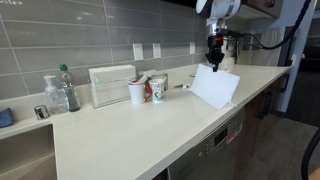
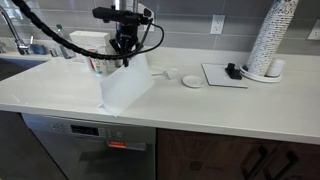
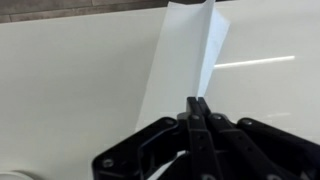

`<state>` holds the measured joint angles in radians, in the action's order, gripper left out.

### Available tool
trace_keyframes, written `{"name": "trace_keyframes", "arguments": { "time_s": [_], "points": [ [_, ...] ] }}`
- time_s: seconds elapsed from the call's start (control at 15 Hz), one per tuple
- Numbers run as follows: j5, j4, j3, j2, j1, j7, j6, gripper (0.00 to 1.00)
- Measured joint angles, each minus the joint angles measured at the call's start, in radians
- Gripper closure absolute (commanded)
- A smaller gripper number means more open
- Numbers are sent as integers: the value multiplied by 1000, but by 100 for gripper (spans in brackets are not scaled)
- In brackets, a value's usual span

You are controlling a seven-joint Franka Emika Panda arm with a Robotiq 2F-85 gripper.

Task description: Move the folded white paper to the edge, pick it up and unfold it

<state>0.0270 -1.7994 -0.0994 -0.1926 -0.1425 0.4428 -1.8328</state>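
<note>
The folded white paper [image 1: 215, 86] hangs from my gripper [image 1: 213, 62] over the white countertop. It is partly spread into a tent shape, and its lower edge rests on the counter near the front edge [image 2: 70, 108]. In an exterior view the paper [image 2: 126, 86] hangs below the gripper [image 2: 124, 59]. In the wrist view the gripper fingers [image 3: 198, 103] are pressed together on the paper's top edge, and the sheet [image 3: 188, 55] runs away from them.
A white ribbed box [image 1: 110, 85], white cups [image 1: 137, 93], a red-patterned cup [image 1: 158, 88] and bottles [image 1: 66, 88] stand by the tiled wall. A stack of cups [image 2: 272, 38], a white tray [image 2: 225, 75] and a small dish [image 2: 192, 81] stand further along.
</note>
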Motion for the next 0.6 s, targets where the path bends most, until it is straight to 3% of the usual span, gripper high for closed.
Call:
{"name": "trace_keyframes", "arguments": {
  "time_s": [0.6],
  "points": [
    [-3,56,27,-134,0,-1,-116,100]
  ]
}}
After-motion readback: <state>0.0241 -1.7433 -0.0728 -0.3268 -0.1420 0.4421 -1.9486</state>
